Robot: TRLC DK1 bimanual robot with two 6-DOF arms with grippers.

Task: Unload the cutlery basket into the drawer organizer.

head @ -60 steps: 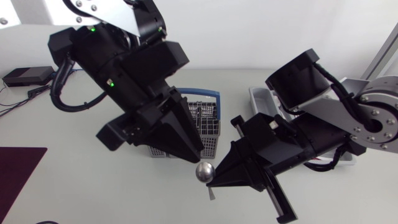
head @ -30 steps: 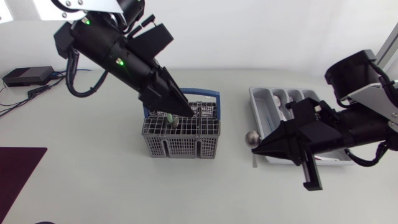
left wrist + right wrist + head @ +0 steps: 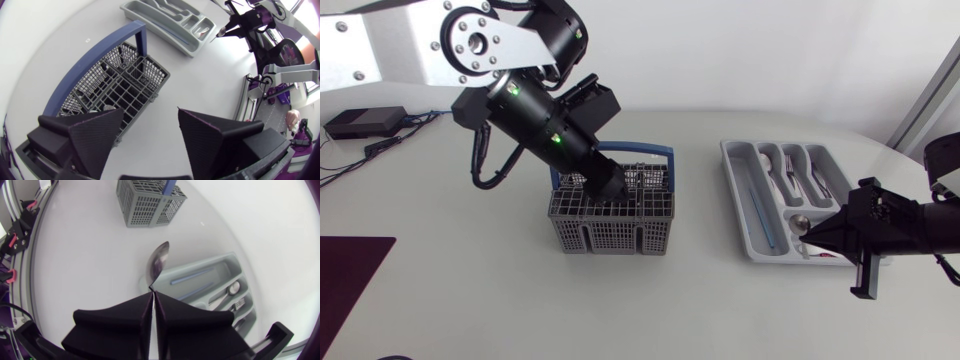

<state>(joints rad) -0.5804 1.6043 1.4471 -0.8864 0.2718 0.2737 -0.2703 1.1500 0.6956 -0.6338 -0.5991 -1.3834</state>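
Right gripper [image 3: 153, 297]: closed tight on the handle of 1 spoon [image 3: 157, 262], whose bowl juts ahead of the fingertips, over the near end of the organizer [image 3: 729, 170].
Organizer: 1, grey, on the bench [image 3: 470, 300], right of the basket. It holds several cutlery pieces, exact count unclear.
Left gripper [image 3: 150, 111]: fingers spread wide, nothing held, tips down at the top of the basket [image 3: 610, 225].
Basket: 1, grey mesh, with 1 blue handle [image 3: 655, 153], upright mid-bench. Contents cannot be made out.
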